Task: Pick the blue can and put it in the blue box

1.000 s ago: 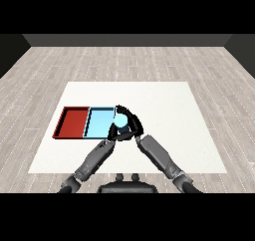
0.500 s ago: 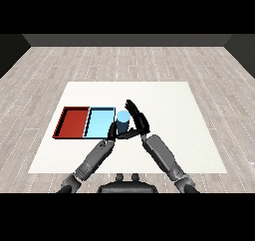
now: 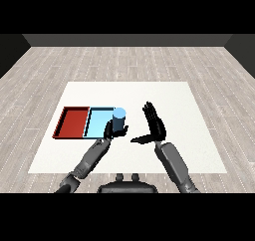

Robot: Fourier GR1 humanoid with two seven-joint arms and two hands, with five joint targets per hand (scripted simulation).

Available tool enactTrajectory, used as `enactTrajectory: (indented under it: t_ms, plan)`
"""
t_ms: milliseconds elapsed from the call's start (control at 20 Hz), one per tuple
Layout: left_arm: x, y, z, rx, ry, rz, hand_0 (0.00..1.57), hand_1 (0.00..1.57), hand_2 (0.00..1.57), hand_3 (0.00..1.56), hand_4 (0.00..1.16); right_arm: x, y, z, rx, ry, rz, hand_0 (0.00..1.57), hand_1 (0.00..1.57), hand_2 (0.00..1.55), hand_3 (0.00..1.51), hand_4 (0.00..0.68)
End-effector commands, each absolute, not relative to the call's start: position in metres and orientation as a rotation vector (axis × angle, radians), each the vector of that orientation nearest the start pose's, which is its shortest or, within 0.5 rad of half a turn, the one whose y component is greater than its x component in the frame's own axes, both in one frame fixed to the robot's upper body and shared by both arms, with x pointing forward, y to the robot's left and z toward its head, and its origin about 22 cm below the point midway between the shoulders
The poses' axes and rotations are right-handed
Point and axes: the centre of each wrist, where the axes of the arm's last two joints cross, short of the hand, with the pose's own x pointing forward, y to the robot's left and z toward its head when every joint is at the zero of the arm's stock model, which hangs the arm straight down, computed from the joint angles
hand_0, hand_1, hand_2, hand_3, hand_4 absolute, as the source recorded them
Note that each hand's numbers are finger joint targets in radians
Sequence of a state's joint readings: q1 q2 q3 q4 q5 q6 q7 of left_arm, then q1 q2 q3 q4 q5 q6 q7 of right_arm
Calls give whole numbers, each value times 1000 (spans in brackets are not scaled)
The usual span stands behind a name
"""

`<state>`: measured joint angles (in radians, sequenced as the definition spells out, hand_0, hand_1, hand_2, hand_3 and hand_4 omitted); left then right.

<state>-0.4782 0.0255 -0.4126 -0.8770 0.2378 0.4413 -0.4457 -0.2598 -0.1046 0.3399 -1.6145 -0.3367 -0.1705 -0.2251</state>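
Nearest to me, the right hand (image 3: 154, 123) stands up on the white table (image 3: 199, 135) with its fingers straight and close together and the thumb poking out to the side. It holds nothing.

Over at nine o'clock from it, just a little way off, is the left hand (image 3: 111, 130). Its fingers look curled around the bottom part of the blue can (image 3: 118, 119), so I think it is holding the can there. The can stands straight up at the right edge of the blue tray (image 3: 97, 121) (I cannot tell if its bottom sits inside the tray or just on the rim).

The can looks small, hard and smooth. I would guess it is light, and it may be a bit slippery, since its side is round with nothing to hook onto. The best place to hold it is around the middle of its side.

Farther left, touching the blue tray, lies the red tray (image 3: 72, 123).
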Motion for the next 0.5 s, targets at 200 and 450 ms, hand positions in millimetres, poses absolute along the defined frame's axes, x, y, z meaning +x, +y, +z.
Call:
enactTrajectory:
  t_ms: [200,450]
  plan:
    - [324,161,-29,129,-1713,-160,1571,1571,1571,1495,1136,254,-234,75,346,-2040,-94,0,0,0,0,0]
    - [325,194,-51,286,-1628,-126,1571,1571,1571,1493,1134,244,-247,61,272,-1996,-145,0,0,0,0,0]
